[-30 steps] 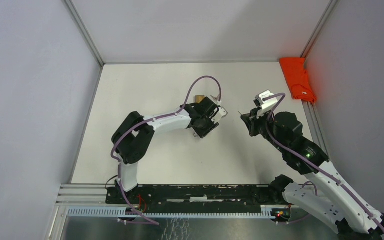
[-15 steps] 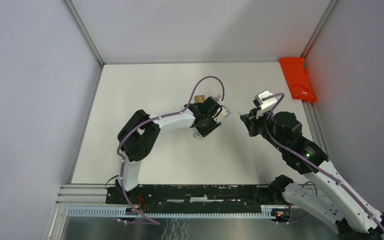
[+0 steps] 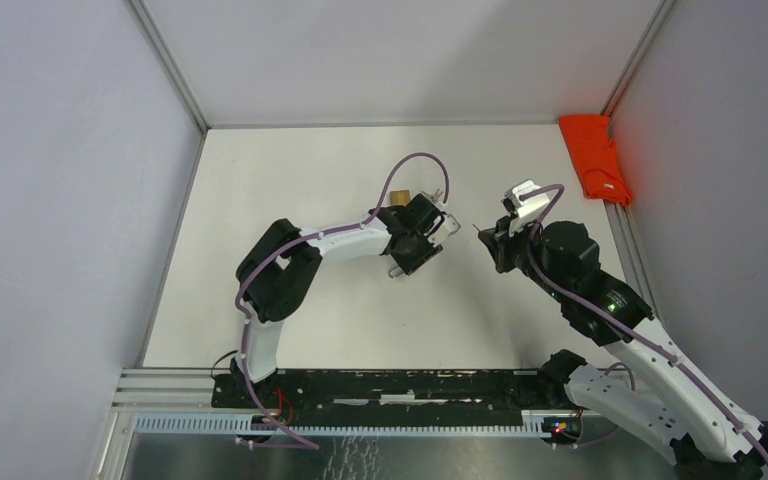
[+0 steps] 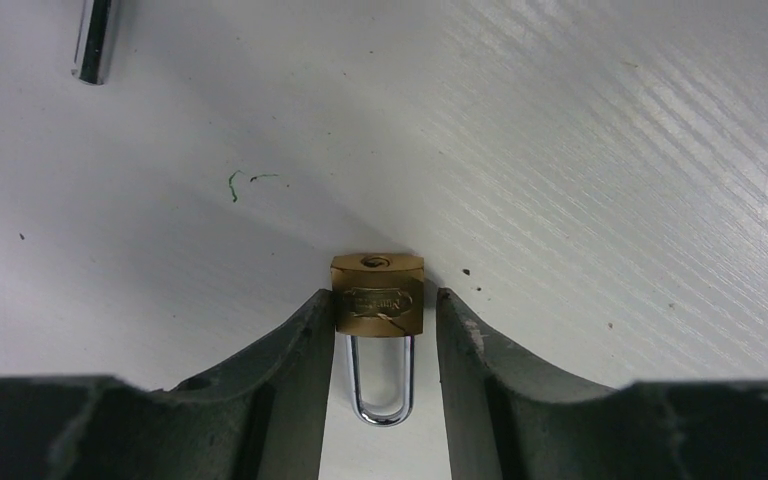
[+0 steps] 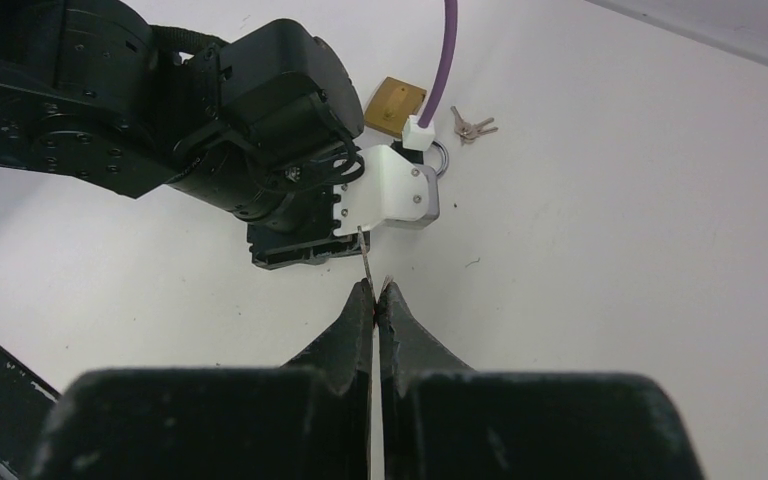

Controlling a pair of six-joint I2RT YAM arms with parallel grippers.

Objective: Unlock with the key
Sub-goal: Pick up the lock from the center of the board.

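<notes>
A small brass padlock [image 4: 378,305] with a chrome shackle lies between the fingers of my left gripper [image 4: 380,295], keyhole end pointing away from the palm. The left finger touches its body and a narrow gap shows at the right finger, so the gripper is open around it. In the top view the left gripper [image 3: 418,238] sits mid-table. My right gripper [image 5: 376,285] is shut on a thin key [image 5: 365,262], whose blade sticks out of the tips toward the left gripper. The two grippers are a short way apart, with the right gripper [image 3: 490,240] to the right.
A brass padlock-like block [image 5: 395,105] and a small bunch of spare keys [image 5: 472,127] lie on the table beyond the left gripper. A shiny metal piece [image 4: 95,40] shows at the left wrist view's top edge. An orange cloth [image 3: 595,155] lies at the far right wall.
The left arm's elbow has swung right and its gripper shifted slightly. The right gripper has edged a little to the left. Neither gripper's jaws have changed.
</notes>
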